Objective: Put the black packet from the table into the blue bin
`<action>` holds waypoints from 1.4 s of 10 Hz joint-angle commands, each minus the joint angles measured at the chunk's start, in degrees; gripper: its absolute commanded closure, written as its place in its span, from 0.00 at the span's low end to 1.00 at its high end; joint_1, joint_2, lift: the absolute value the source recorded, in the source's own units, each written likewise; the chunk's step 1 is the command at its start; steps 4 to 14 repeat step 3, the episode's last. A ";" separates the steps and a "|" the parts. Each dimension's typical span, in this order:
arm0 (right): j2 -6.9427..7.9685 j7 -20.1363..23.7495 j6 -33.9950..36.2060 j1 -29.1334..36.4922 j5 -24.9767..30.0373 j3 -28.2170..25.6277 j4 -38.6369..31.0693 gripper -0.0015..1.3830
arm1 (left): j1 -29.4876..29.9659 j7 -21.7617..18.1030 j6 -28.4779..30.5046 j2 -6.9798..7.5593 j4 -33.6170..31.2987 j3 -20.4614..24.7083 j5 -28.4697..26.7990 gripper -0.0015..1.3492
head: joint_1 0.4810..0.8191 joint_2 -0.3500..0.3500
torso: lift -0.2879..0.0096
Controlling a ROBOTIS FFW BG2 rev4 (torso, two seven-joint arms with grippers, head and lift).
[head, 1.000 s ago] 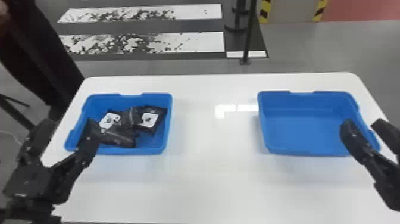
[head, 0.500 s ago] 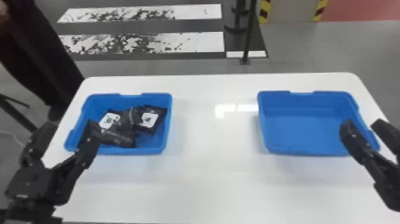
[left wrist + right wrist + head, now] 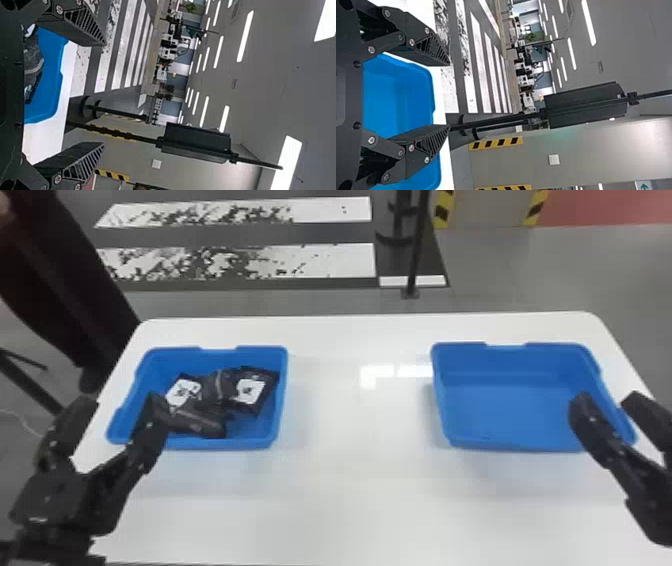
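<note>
Several black packets (image 3: 200, 423) lay in the left blue bin (image 3: 225, 442) on the bench (image 3: 350, 500); left tool (image 3: 122, 402) stood open near it; right tool (image 3: 607, 399), also open, near the right blue bin (image 3: 500, 365)

White floor stripes (image 3: 345, 264), black pole (image 3: 418, 245), yellow-black markings (image 3: 443, 210) beyond.

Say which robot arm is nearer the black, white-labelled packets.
Left. The black left fingers are close to the packets in one blue bin; the right fingers are at the other bin.
</note>
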 commanded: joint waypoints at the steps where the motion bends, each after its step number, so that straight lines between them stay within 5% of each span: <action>1: 0.05 0.00 0.00 0.21 -0.09 0.00 -0.14 0.37 | 0.00 0.00 0.00 -0.01 0.00 -0.11 0.02 0.11 | 0.63 0.58 | 0.60; 14: 0.05 -0.09 0.00 0.21 -0.09 0.00 -0.14 0.37 | 0.00 0.00 0.00 -0.01 0.00 -0.11 0.14 0.11 | 0.63 0.58 | 0.60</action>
